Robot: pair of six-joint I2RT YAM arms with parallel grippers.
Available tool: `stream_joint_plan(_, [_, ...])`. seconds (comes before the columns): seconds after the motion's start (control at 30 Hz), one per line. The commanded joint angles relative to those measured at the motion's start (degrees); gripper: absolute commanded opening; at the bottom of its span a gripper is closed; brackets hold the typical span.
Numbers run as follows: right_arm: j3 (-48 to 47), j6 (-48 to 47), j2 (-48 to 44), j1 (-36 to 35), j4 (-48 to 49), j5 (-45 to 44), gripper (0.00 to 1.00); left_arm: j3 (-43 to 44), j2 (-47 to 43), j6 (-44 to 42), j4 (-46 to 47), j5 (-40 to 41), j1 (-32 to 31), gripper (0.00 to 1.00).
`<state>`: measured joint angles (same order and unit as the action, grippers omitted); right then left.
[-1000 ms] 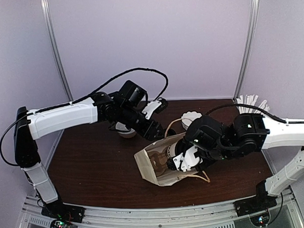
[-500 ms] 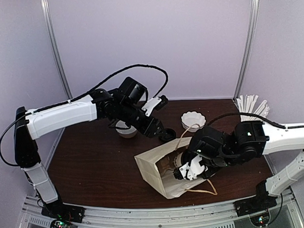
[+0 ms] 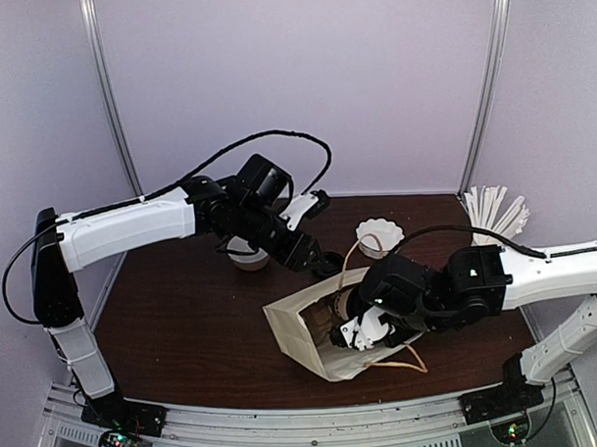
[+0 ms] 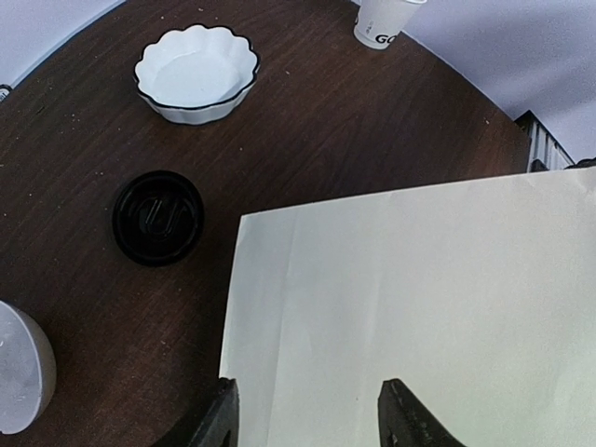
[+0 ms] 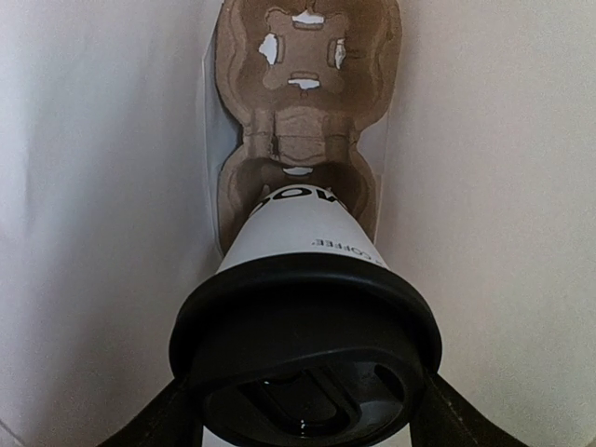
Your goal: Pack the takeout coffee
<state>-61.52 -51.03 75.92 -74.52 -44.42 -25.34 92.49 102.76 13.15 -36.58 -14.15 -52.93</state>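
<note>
Clutter around the brown table (image 3: 184, 316): bag, carrier, two bowls, spare lid, stick cup.
Cream paper bag (image 3: 302, 331) stands upright mid-table, mouth open upward; one rope handle (image 3: 401, 362) sticks out from the rim at the front. A brown pulp two-cup carrier (image 5: 303, 112) sits inside it, at the closed end. White scalloped bowl (image 4: 196, 73) stands behind the bag, apart from it. Loose black lid (image 4: 158, 217) lies flat between that bowl and the bag, just beside the bag's edge. Second white bowl (image 3: 246, 255) further left, partly hidden. Paper cup full of white sticks (image 3: 494, 212) at the far right corner.
</note>
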Motion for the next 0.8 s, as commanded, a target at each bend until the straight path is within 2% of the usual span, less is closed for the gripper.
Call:
stream_joint_plan(0.0, [-1.2, -0.4, 2.3, -0.2, 2.9, -2.2, 0.67, -0.9, -0.5, -0.9, 1.5, -0.2, 0.7, 0.54])
stream_joint_plan(0.77, [-3.0, -1.1, 7.8, 5.3, 5.6, -1.2, 0.67, -2.4, -0.7, -1.7, 2.3, -3.6, 0.8, 0.54])
